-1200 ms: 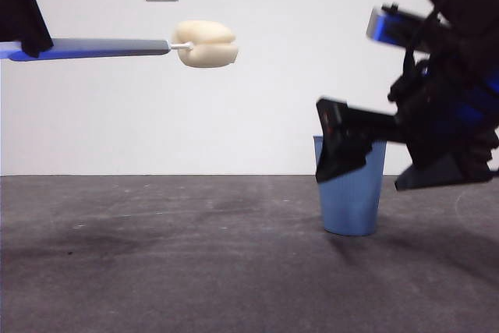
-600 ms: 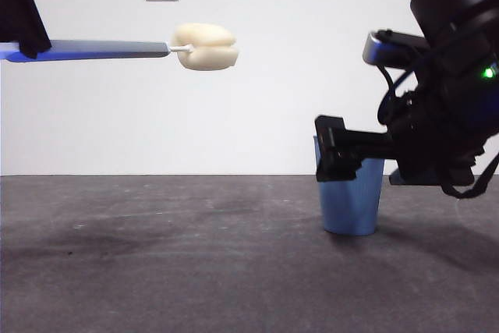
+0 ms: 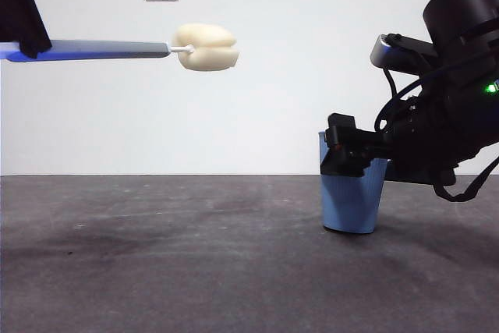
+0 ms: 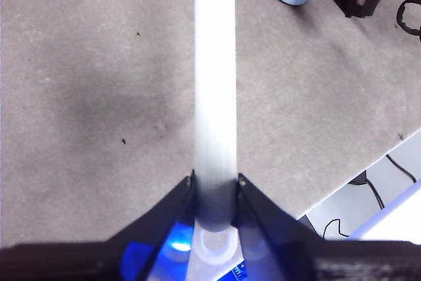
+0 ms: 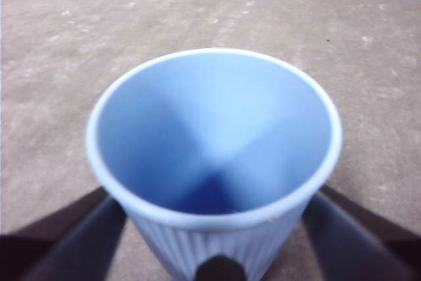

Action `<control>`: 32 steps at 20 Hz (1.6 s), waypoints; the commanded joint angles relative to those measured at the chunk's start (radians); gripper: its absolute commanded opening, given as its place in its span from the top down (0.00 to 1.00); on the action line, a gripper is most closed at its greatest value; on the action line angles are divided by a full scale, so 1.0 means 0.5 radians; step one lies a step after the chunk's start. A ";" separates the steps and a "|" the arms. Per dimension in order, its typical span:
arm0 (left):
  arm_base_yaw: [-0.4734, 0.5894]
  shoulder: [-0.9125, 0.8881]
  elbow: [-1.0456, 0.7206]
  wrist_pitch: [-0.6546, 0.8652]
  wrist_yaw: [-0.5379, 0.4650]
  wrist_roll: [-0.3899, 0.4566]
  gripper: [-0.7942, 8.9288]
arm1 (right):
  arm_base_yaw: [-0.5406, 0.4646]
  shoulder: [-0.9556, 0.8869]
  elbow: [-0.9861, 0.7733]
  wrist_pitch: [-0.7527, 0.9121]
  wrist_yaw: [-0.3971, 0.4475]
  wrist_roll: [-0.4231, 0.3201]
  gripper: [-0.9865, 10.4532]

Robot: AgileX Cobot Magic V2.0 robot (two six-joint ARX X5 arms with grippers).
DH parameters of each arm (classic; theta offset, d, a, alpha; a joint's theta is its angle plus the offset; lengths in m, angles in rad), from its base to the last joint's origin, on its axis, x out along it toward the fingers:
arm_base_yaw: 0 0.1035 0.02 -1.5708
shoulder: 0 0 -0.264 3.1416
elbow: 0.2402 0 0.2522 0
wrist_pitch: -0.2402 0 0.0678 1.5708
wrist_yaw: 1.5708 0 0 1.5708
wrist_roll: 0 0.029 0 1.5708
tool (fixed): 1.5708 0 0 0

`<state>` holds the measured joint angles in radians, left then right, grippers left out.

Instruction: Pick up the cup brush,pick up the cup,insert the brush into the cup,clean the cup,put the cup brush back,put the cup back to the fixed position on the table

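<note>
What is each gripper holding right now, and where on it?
Left gripper clamps the cup brush near its handle end. Right gripper brackets the cup below its rim; firm contact cannot be told.

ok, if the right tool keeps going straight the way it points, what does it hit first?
The cup. It already sits between the right tool's jaws, whose palm would meet its ribbed wall first. Whether they touch yet is unclear.
</note>
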<state>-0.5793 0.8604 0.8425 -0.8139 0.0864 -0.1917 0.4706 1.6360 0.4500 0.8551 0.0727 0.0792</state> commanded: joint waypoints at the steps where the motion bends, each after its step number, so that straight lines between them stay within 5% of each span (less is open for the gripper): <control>1: -0.008 -0.004 -0.006 0.024 -0.001 0.003 0.93 | -0.002 0.025 -0.011 0.015 -0.063 -0.023 0.92; 8: -0.008 -0.003 -0.006 -0.051 -0.004 0.227 0.93 | 0.071 -0.301 -0.008 -0.381 -0.076 -0.135 0.93; 13: -0.008 0.005 -0.006 -0.122 0.004 0.518 0.93 | 0.161 -0.855 0.212 -1.509 0.139 -0.430 0.93; 19: -0.008 0.021 -0.006 -0.184 0.059 0.732 0.93 | 0.246 -0.991 0.685 -2.623 0.487 -0.833 0.93; 25: -0.143 0.028 -0.006 -0.320 0.117 0.911 0.93 | 0.443 -0.972 0.790 -2.961 0.767 -1.379 0.93; 32: -0.381 0.065 -0.006 -0.425 0.091 0.909 0.93 | 0.685 -0.828 0.790 -3.082 0.958 -1.595 0.93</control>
<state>-0.7673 0.8909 0.8425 -1.0286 0.1341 0.2520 0.8059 1.2137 0.8433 -0.6888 0.5484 -0.6945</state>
